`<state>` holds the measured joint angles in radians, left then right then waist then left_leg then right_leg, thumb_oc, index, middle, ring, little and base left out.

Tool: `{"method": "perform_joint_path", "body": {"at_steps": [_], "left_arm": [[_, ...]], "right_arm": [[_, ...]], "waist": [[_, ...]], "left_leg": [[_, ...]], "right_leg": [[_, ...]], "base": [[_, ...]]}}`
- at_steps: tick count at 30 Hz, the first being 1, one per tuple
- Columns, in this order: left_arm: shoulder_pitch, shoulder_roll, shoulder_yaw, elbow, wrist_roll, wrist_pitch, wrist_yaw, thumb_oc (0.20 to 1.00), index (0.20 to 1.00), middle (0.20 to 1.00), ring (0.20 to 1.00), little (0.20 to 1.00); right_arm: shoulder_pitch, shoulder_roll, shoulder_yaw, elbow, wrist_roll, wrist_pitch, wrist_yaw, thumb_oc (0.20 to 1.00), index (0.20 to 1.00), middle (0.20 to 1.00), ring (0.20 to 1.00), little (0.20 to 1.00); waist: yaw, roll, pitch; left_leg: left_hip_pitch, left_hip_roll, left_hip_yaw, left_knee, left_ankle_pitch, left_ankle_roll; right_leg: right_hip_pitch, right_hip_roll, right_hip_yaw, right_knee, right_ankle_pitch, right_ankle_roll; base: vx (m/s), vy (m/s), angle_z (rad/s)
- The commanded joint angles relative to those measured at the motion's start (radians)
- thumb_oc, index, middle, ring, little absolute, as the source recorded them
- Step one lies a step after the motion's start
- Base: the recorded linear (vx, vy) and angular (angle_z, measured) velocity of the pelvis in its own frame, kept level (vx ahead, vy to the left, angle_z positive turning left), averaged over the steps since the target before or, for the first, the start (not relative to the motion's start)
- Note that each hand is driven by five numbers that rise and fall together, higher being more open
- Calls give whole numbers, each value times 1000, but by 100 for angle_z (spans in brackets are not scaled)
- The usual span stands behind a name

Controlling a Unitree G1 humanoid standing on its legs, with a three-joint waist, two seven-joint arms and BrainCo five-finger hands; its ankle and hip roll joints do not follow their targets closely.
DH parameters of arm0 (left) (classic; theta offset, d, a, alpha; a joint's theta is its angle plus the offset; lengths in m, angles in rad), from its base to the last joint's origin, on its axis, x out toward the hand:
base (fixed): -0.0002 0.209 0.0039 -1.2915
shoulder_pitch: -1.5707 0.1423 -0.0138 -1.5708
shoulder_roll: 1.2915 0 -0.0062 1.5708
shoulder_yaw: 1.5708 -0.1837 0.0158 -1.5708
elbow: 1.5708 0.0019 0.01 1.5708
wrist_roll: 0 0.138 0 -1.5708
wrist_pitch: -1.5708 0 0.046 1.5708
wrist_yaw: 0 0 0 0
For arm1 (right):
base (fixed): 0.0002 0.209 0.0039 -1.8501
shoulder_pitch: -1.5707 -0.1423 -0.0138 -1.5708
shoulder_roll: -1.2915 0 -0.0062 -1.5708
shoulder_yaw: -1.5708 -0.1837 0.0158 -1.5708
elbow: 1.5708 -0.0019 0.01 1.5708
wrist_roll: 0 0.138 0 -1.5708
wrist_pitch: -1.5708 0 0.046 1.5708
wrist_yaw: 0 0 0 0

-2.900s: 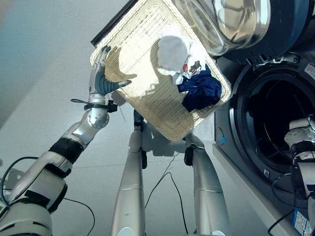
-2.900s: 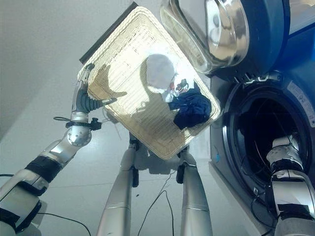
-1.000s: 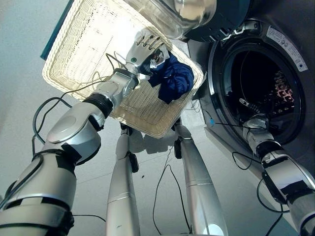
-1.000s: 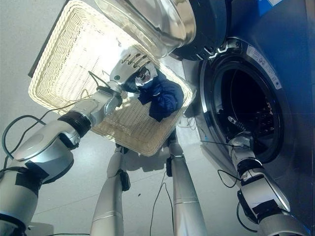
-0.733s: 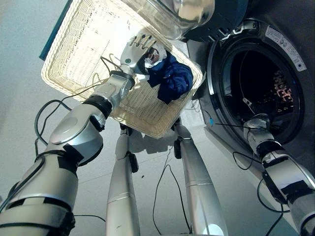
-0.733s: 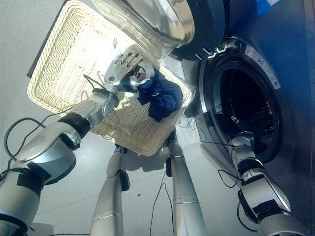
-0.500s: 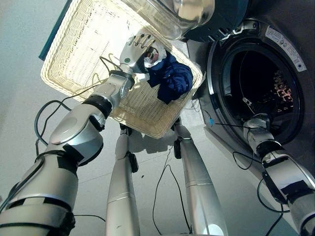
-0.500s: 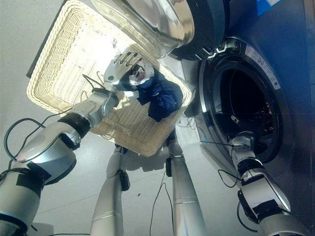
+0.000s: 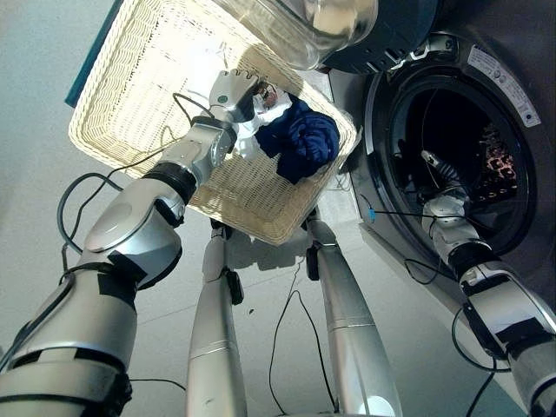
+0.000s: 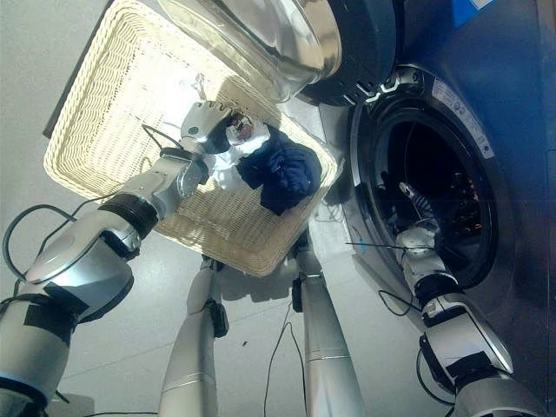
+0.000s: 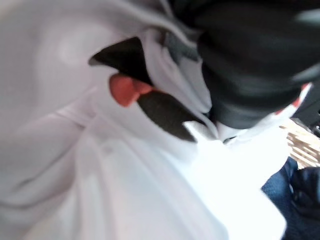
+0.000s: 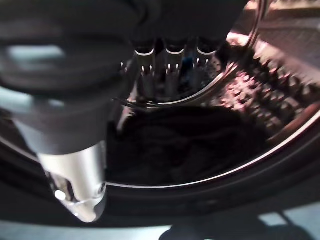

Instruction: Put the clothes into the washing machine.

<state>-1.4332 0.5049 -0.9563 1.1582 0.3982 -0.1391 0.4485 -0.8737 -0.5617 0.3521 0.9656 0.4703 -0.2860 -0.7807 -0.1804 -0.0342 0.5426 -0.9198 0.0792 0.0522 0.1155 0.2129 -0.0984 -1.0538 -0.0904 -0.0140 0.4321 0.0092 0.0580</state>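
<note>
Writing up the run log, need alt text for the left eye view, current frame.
The robot's left hand is curled on a white garment in a wicker basket, beside a dark blue garment. To the right, its right hand reaches with straight fingers into the open washing machine.

Rough woven wicker basket (image 9: 139, 95), soft white cloth (image 11: 125, 165), glossy metal drum (image 12: 280, 95), shiny glass door (image 9: 295, 26).

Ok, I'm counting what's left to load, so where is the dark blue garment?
The dark blue garment lies in the wicker basket, at its corner nearest the washing machine, beside the white garment under the left hand.
</note>
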Motion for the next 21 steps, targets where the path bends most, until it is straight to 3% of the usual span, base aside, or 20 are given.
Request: {"method": "perform_joint_path", "body": {"at_steps": [1,6,7,8,11,12,14,16,17,21], "left_arm": [[79,10,51,69,-77,4,-52,200,200,200,200,200],[118,19,141,28,-275,-75,0,200,200,200,200,200],[153,22,225,-24,-373,-129,22,200,200,200,200,200],[165,24,248,-46,-393,-132,17,200,200,200,200,200],[260,12,398,-174,-586,-248,-2,200,200,200,200,200],[281,7,425,-203,-617,-264,-15,200,200,200,200,200],[383,-25,515,-330,-728,-362,-53,200,200,200,200,200],[429,-40,547,-388,-749,-404,-69,200,200,200,200,200],[475,-57,583,-453,-788,-461,-116,200,200,200,200,200],[561,-108,651,-584,-820,-540,-213,200,200,200,200,200]], "right_arm": [[29,-9,-17,-49,62,-87,-54,1000,1000,1000,1000,1000],[60,16,-32,-171,121,-162,-33,1000,1000,1000,1000,1000],[92,35,-36,-271,123,-193,-7,1000,1000,1000,1000,1000],[104,41,-38,-307,118,-193,-6,1000,1000,1000,1000,1000],[185,93,-73,-461,60,-213,56,1000,1000,1000,1000,1000],[199,101,-79,-491,47,-210,66,1000,1000,1000,1000,1000],[271,146,-106,-620,-15,-191,101,1000,1000,1000,1000,1000],[298,162,-120,-673,-38,-172,109,1000,1000,1000,1000,1000],[324,177,-134,-721,-57,-160,116,1000,1000,1000,1000,1000],[373,207,-162,-796,-82,-149,130,1000,1000,1000,1000,1000]], "waist": [[-1,-37,-23],[2,-39,-23],[4,-39,-23],[5,-38,-23],[13,-33,-23],[15,-33,-23],[24,-28,-23],[28,-25,-23],[35,-20,-23],[45,-6,-23]], "left_leg": [[-23,-25,40,122,-126,-26],[-21,-25,38,118,-124,-28],[-19,-27,38,114,-122,-29],[-19,-28,36,113,-122,-30],[-13,-33,28,108,-123,-29],[-13,-34,27,107,-123,-28],[-10,-39,22,103,-123,-25],[-9,-42,18,100,-123,-23],[-9,-45,16,97,-122,-21],[-3,-49,14,86,-120,-16]], "right_leg": [[48,42,-25,-203,166,100],[52,43,-25,-202,162,99],[55,44,-24,-204,159,96],[55,44,-24,-205,158,96],[61,46,-23,-203,152,92],[61,47,-23,-202,151,91],[66,47,-24,-199,146,90],[68,46,-26,-200,146,89],[68,45,-28,-200,144,88],[74,45,-28,-199,140,85]], "base": [[0,0,0],[0,0,0],[0,0,0],[0,0,0],[0,0,0],[0,0,0],[-21,-39,2],[-20,-23,4],[-15,-7,5],[-5,3,2]]}}
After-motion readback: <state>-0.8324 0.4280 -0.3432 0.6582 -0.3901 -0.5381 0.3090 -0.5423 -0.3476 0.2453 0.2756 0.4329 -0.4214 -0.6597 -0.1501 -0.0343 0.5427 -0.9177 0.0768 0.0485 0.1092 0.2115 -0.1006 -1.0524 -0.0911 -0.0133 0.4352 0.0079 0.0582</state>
